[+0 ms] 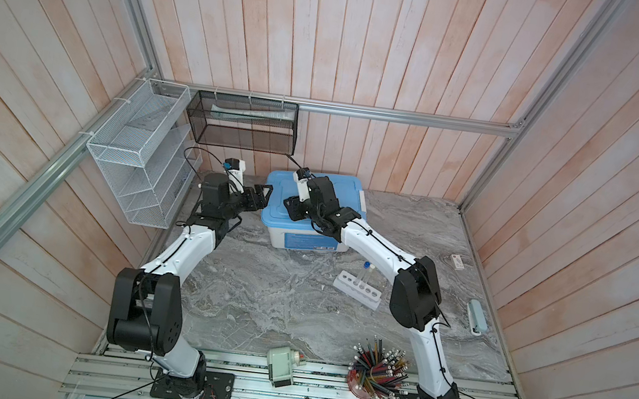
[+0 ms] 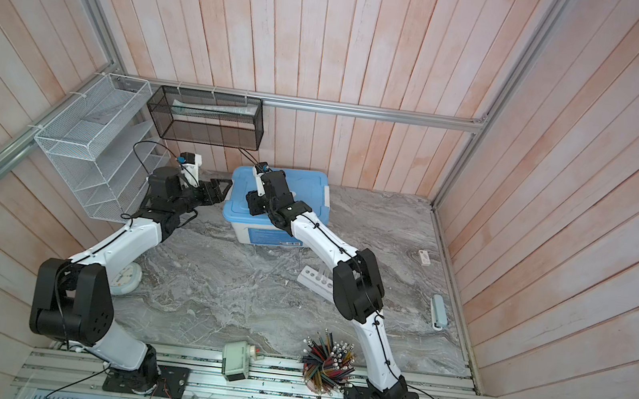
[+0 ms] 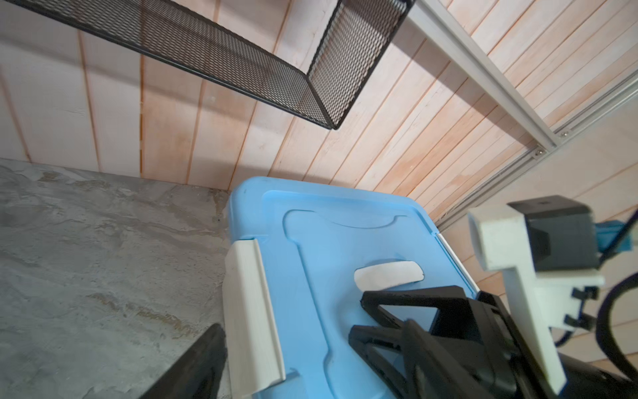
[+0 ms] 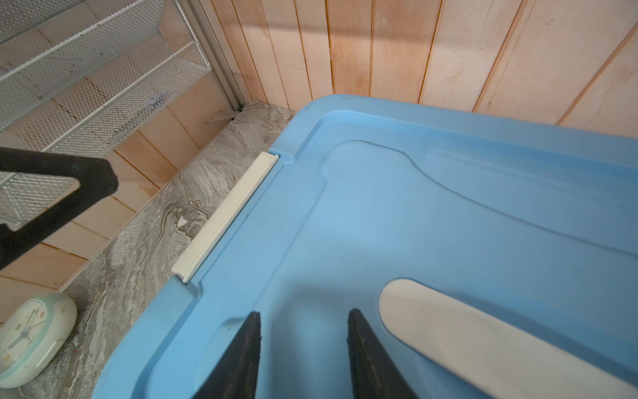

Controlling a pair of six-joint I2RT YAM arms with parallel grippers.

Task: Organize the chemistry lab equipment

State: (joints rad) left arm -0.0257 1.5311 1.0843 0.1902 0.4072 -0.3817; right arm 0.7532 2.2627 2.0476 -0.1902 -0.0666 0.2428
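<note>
My right tool (image 4: 303,316) is low over the blue lid (image 4: 448,214) of the box (image 1: 303,242). Its jaws are apart with nothing between them, just beside the white handle (image 4: 483,338). My left tool (image 1: 262,198) is at the box's left end by the white latch (image 3: 252,311), jaws spread. The white rack (image 1: 356,290), with two capped tubes (image 1: 365,274) upright in it, stands on the surface (image 1: 253,305), well apart from both tools.
</note>
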